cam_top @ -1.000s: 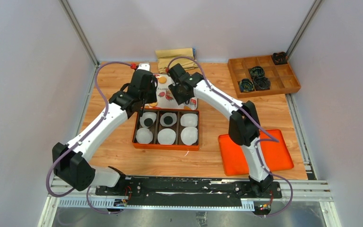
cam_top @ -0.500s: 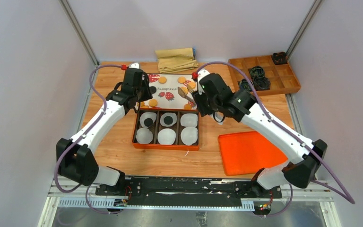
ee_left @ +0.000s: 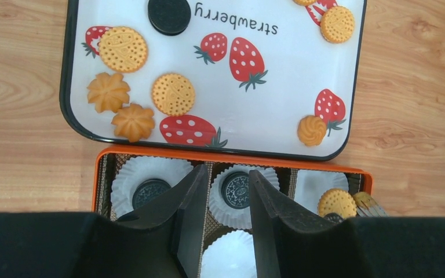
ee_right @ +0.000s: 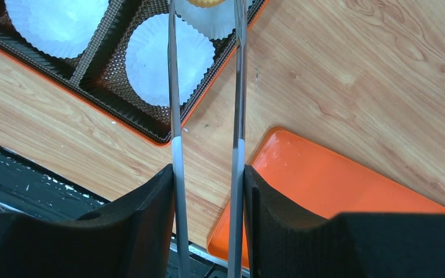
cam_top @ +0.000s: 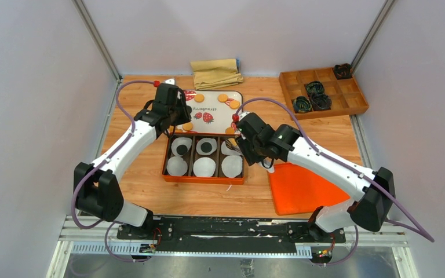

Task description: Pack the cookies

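A golden cookie (ee_left: 336, 202), held over the far-right cell of the box (ee_left: 232, 157), is shown whole only past the spread, empty left gripper (ee_left: 223, 191); tongs (ee_right: 174, 116) clamped in the right gripper (ee_right: 207, 185) have it in their tips.

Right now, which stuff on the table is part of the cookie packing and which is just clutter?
In the job: cookies, strawberry tray, orange box, paper liners, tongs in the right gripper, left gripper.

Lying about: folded cloth, wooden organiser, flat orange lid.
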Controlling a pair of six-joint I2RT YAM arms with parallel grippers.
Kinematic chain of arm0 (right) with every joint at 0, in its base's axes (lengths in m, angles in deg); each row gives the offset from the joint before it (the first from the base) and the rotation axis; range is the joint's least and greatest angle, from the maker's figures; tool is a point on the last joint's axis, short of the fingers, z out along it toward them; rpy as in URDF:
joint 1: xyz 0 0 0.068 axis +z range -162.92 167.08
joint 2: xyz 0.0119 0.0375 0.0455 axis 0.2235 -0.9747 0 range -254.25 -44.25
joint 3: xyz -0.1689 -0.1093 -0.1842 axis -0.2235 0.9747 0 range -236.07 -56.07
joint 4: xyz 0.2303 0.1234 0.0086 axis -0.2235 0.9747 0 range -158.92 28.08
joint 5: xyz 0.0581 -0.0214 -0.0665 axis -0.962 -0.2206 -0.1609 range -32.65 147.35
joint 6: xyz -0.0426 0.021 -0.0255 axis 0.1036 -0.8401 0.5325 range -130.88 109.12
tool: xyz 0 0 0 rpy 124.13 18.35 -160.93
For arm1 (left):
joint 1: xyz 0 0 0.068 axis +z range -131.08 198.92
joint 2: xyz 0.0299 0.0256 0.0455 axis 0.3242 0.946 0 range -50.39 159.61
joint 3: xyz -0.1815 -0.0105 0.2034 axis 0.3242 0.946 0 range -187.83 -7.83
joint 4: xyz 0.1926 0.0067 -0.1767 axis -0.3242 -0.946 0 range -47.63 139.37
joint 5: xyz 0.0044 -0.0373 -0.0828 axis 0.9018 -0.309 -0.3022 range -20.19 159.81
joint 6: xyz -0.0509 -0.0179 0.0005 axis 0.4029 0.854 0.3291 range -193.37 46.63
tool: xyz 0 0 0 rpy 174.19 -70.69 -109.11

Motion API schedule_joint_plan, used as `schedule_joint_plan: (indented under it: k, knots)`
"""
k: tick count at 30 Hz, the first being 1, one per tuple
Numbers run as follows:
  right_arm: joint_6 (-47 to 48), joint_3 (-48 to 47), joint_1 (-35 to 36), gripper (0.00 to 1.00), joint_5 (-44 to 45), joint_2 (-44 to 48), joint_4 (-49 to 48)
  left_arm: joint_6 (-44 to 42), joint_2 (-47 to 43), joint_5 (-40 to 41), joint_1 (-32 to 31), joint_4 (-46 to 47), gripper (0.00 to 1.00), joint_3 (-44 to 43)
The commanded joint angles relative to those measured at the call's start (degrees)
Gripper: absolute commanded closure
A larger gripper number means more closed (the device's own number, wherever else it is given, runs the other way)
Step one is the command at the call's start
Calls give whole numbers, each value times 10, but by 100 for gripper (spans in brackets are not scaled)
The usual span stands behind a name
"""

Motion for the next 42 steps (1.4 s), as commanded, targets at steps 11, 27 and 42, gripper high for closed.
schedule_joint_plan:
  k: [11,27,42]
  knots:
    - [-23,-40,5,58,43,-41,38,-16,-18,-14,1,7,58,6]
    - [-9,-95,4,49,81,-24,22,-21,-26,-35,1,17,48,8]
    - [74,-330,-98,49,72,-300,-76,-22,-67,1,1,8,45,-1]
